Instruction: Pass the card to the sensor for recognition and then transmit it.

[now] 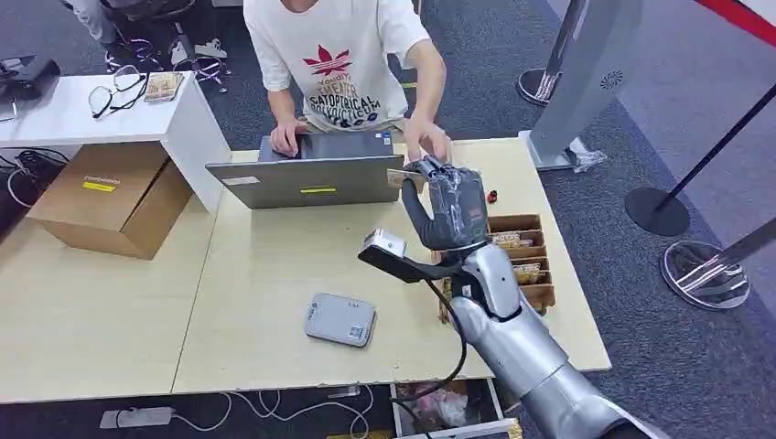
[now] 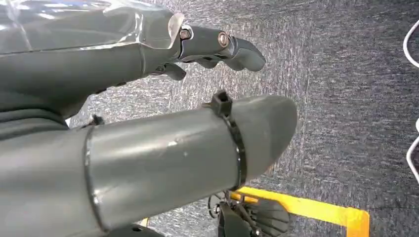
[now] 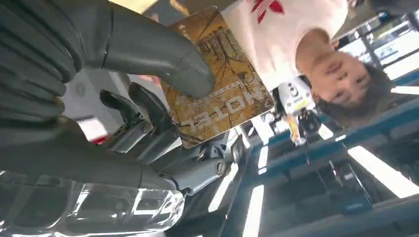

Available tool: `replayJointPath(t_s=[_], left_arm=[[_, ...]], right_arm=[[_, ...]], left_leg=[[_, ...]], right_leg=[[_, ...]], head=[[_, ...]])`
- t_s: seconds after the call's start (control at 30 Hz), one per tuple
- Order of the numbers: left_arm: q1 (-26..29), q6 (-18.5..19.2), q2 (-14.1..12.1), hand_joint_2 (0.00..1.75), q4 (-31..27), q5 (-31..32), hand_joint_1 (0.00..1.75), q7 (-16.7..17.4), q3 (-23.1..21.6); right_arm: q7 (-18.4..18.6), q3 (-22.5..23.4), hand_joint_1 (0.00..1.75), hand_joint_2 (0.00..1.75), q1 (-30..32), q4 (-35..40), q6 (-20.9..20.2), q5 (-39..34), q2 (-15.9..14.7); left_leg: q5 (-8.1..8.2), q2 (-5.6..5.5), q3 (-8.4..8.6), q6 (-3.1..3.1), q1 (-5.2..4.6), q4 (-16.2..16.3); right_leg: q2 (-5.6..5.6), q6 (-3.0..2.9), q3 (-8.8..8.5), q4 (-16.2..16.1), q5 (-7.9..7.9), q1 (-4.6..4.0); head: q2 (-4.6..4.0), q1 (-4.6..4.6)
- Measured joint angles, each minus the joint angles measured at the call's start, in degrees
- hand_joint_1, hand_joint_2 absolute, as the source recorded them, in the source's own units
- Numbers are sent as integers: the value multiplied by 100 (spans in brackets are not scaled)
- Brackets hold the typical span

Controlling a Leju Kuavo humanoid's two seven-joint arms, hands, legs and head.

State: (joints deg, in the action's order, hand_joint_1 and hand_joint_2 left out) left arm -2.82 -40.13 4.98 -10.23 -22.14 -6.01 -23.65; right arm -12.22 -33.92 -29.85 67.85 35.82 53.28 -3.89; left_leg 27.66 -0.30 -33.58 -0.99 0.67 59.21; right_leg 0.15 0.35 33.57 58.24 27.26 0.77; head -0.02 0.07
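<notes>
The right hand (image 1: 455, 206) pinches the card (image 3: 217, 79) between thumb (image 3: 153, 52) and fingers (image 3: 148, 111), raised over the table (image 1: 274, 265) near a person's hand (image 1: 426, 140). The left hand (image 2: 148, 98) holds nothing, fingers loosely apart above the carpet (image 2: 346, 98)

The card (image 3: 217, 89) is golden-brown, printed with dark bare branches and pale lettering. The bench (image 1: 274, 274) is pale wood, the sensor (image 1: 339, 319) light grey, and the person's shirt (image 1: 334, 55) white with a red leaf emblem. The floor (image 2: 346, 98) is dark grey carpet with a yellow stripe (image 2: 306, 207).
</notes>
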Motion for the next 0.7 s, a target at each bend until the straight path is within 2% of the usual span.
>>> replayJointPath(t_s=[0.2,0.4,0.7], left_arm=[[-1,0,0,0,0,107,0,66,57],[-1,0,0,0,0,190,0,138,135],[1,11,0,0,0,251,0,262,153]], right_arm=[[-358,22,175,175,99,238,-713,-1163,0],[-655,103,175,175,154,470,-1860,-2636,2],[-655,171,175,175,132,520,-3084,-3787,4]], left_leg=[[0,0,0,0,0,0],[0,0,0,0,0,0],[0,0,-1,0,0,0]], right_leg=[[0,0,0,0,0,0],[-1,0,0,0,0,0],[-1,0,-1,0,0,0]], head=[[0,0],[0,0],[0,-2]])
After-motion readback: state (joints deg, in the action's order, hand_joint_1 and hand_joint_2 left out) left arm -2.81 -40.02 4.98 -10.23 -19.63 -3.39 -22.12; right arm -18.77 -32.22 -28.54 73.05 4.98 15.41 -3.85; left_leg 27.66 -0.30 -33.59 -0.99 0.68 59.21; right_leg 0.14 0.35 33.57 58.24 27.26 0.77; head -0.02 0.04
